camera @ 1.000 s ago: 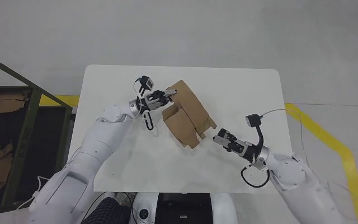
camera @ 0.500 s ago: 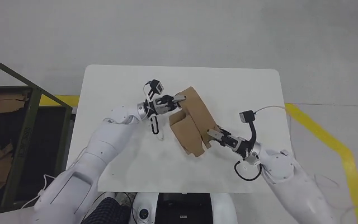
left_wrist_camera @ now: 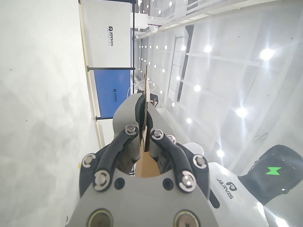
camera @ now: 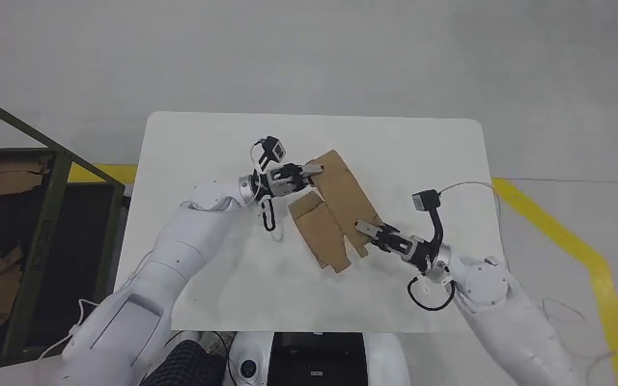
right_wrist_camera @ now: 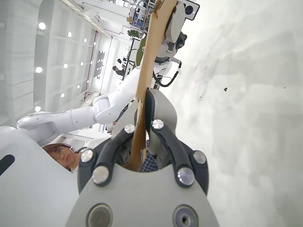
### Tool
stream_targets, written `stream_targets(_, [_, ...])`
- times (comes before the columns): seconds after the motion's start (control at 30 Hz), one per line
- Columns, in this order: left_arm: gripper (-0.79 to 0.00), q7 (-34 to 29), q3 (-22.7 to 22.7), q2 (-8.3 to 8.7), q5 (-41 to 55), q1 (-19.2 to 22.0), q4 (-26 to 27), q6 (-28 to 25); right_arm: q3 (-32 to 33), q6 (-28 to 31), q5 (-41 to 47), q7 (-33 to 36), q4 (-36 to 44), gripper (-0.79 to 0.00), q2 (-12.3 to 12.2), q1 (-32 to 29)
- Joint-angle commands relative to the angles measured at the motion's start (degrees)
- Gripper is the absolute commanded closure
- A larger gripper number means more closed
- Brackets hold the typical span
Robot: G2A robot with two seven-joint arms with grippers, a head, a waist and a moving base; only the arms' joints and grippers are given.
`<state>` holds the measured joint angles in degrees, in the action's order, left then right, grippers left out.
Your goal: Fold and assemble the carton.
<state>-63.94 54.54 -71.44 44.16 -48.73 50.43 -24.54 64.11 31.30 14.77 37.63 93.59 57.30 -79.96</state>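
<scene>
My left gripper [camera: 311,171] and right gripper [camera: 362,229] both pinch 1 brown carton [camera: 333,207]; 1 white table [camera: 193,145] lies below.

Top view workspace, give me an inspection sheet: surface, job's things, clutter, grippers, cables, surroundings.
Surface: white rectangular table.
Job's things: brown cardboard carton, partly folded, not yet assembled, mid-table.
Clutter: small dark speck on the table.
Grippers: left gripper shut on one carton edge; right gripper shut on the opposite edge.
Cables: black cable loop at the left wrist, another at the right.
Surroundings: grey floor, yellow floor line, dark green metal frame.
</scene>
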Motion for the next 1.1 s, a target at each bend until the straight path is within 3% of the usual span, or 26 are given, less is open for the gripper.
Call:
stream_targets(0.0, [-0.785, 0.4, 0.5, 0.07, -0.4, 0.0, 0.0, -0.1, 0.1, -0.4, 0.5, 0.3, 0.1, 0.000, 0.0, 0.0])
stream_targets(0.27, [-0.785, 2.3, 5.4, 1.35, -1.5, -1.2, 2.7, -1.6, 3.3, -5.0, 2.9, -1.7, 2.0, 0.000, -0.1, -0.6])
stream_targets(0.57, [-0.785, 4.5, 10.7, 3.57, -6.3, -7.9, 15.2, 1.7, 7.2, -14.5, -2.7, -9.7, 6.8, 0.000, -0.4, -3.3])
stream_targets(0.8, [-0.785, 8.9, 8.3, 3.32, -11.4, -11.0, 22.1, 4.6, 6.1, -18.9, -2.7, -13.3, 10.0, 0.000, 0.3, -3.3])
stream_targets(1.07, [-0.785, 11.9, 4.1, 2.16, -13.7, -10.7, 23.8, 5.7, 4.6, -21.1, -3.9, -16.8, 10.8, 0.000, 1.1, -2.3])
